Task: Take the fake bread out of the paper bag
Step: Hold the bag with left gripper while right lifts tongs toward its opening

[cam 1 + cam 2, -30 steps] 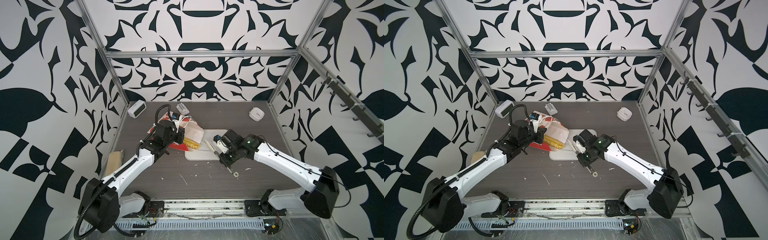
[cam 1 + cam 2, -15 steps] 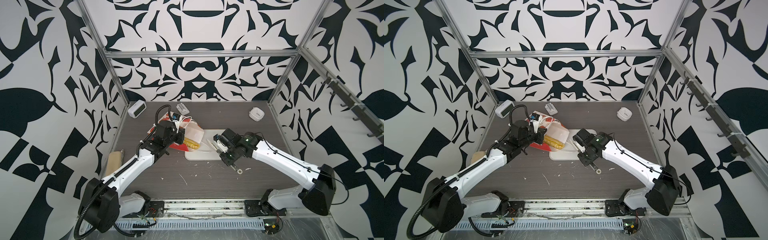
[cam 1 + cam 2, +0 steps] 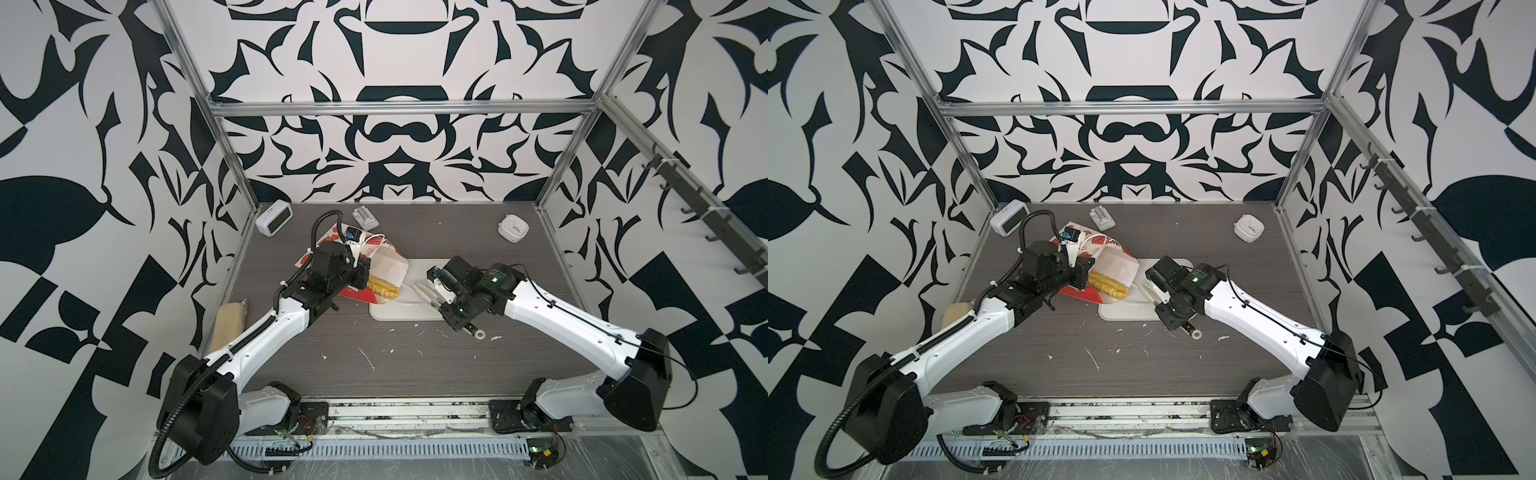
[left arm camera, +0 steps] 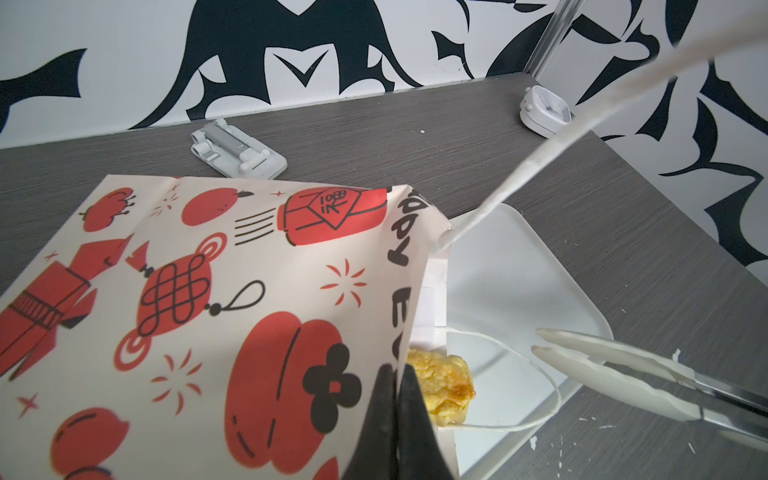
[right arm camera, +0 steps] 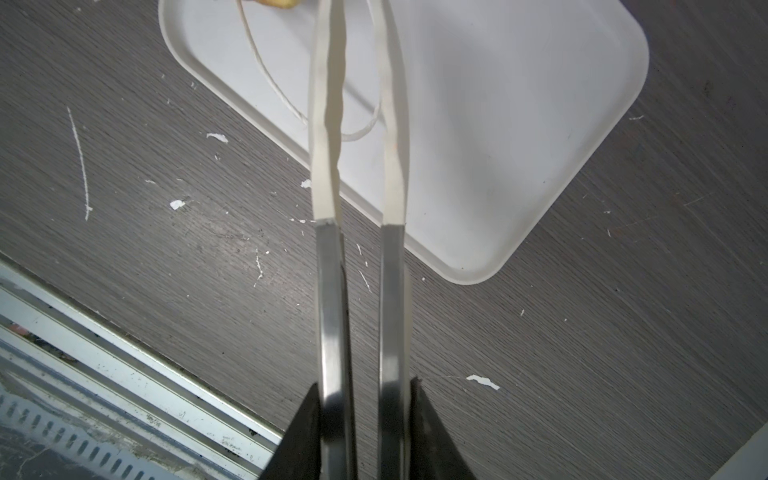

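One golden bread (image 3: 383, 287) pokes from the bag (image 3: 388, 266) mouth, mid-frame in a top view, at the tray (image 3: 415, 313) edge. Left tool (image 4: 392, 376) pinches the bag rim; right tool (image 5: 363, 386) grasps tongs (image 5: 328, 166), tips parted, over open tray.

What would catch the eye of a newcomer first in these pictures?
First comes the red-printed paper bag, lying on the table left of the middle. The left claw pinches its rim, and a yellow piece of fake bread peeks from its mouth. Next comes the right claw, which holds pale-tipped tongs over the white tray.
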Tool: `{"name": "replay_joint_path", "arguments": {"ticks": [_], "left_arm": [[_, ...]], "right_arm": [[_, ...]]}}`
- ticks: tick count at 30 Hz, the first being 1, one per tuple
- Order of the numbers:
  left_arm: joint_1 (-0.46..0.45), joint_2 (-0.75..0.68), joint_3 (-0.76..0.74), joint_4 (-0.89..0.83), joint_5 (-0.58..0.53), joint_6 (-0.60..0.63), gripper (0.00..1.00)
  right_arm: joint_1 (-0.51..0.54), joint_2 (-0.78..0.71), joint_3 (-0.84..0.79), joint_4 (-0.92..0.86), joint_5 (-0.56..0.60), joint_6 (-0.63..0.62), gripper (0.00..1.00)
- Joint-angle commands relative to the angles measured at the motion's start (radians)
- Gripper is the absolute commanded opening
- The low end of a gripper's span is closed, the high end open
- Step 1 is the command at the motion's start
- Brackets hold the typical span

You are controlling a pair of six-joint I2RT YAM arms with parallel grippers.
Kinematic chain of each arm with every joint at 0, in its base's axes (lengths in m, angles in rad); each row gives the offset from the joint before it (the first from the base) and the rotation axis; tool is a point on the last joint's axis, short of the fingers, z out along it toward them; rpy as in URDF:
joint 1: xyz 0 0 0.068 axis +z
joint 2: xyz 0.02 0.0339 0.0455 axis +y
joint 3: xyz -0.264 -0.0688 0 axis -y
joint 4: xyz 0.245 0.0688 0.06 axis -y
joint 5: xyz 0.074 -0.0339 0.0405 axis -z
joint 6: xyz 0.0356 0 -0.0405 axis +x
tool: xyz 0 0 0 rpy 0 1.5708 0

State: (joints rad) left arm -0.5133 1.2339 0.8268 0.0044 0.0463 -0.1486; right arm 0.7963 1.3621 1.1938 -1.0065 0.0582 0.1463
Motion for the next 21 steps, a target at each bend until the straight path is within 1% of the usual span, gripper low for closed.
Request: {"name": "replay_joint_path", "arguments": {"ticks": [1, 5, 12, 14, 17, 21], "left_arm": [[-0.004, 0.004, -0.012, 0.032, 0.018, -0.002, 0.0], [-0.005, 0.003, -0.012, 0.032, 0.018, -0.002, 0.0], [-0.004, -0.001, -0.015, 0.032, 0.017, -0.004, 0.0], [-0.004, 0.001, -0.015, 0.032, 0.017, -0.005, 0.0], [-0.005, 0.002, -0.015, 0.032, 0.017, -0.003, 0.0], [-0.006, 0.006, -0.015, 0.029, 0.015, 0.001, 0.0]], "right_arm": [[0.003, -0.04, 0.024, 0.031, 0.015, -0.007, 0.35], [0.002, -0.046, 0.024, 0.035, 0.009, -0.007, 0.36], [0.003, -0.064, 0.007, 0.055, -0.002, -0.014, 0.31], [0.003, -0.079, -0.003, 0.074, -0.026, -0.023, 0.3], [0.006, -0.102, -0.016, 0.103, -0.058, -0.043, 0.31], [0.023, -0.101, -0.014, 0.127, -0.061, -0.076, 0.31]]}}
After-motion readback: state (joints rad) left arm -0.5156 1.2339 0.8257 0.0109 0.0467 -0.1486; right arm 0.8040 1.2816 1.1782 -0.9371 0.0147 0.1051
